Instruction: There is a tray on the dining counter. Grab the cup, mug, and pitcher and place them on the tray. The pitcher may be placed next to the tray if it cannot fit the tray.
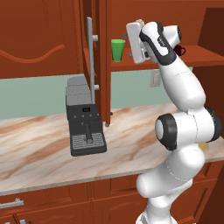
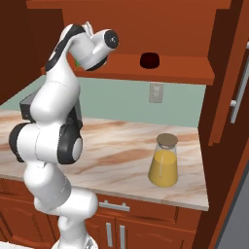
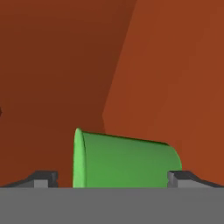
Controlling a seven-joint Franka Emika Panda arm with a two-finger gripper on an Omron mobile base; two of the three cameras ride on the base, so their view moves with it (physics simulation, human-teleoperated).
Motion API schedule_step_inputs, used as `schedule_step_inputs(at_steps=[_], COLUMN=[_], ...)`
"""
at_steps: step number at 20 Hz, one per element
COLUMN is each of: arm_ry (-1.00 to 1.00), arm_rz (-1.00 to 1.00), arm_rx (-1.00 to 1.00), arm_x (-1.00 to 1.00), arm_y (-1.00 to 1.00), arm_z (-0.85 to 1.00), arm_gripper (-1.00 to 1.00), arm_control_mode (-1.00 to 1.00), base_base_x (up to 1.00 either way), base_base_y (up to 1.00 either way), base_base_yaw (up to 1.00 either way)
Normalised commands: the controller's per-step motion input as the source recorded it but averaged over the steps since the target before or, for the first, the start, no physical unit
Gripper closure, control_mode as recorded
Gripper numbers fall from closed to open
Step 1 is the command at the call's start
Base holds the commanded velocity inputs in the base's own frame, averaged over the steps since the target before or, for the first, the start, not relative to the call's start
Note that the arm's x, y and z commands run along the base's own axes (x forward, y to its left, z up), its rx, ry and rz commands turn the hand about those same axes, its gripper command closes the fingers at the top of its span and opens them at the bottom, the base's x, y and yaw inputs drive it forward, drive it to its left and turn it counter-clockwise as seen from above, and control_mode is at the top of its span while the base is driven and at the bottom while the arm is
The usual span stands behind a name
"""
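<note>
Bright green cup [image 1: 117, 49] against reddish-brown cabinets [image 1: 39, 39]. Dark maroon mug [image 2: 150, 60] on the same red wood. Pitcher [image 2: 164, 161]: clear glass, orange liquid, tan lid. Beige-and-brown marbled counter [image 1: 39, 144], black-and-grey coffee machine [image 1: 85, 118], pale green wall [image 2: 126, 102].

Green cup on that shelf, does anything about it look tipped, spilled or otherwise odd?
Nothing stands out. The green cup stands upright on the cabinet shelf; it lies sideways in the hand view because the camera is rolled. The open gripper brackets it.

The green cup [image 1: 117, 49] stands upright on a wooden shelf. The maroon mug [image 2: 150, 60] sits further along it. The lidded pitcher [image 2: 164, 161] of orange liquid stands on the marbled counter below.
</note>
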Motion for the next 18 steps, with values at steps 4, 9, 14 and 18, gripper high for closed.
schedule_step_inputs(at_steps=[4, 9, 14, 18], arm_ry=[0.03, 0.0, 0.0, 0.0], arm_rz=[0.0, 0.0, 0.0, 0.0], arm_rx=[0.0, 0.0, 0.0, 0.0], arm_x=[0.05, 0.0, 0.02, 0.03], arm_y=[0.11, 0.19, 0.14, 0.08], arm_z=[0.0, -0.06, -0.09, -0.14], arm_gripper=[-1.0, -1.0, -1.0, -1.0], arm_control_mode=[-1.0, -1.0, -1.0, -1.0], base_base_x=[0.0, 0.0, 0.0, 0.0], base_base_y=[0.0, 0.0, 0.0, 0.0], base_base_yaw=[0.0, 0.0, 0.0, 0.0])
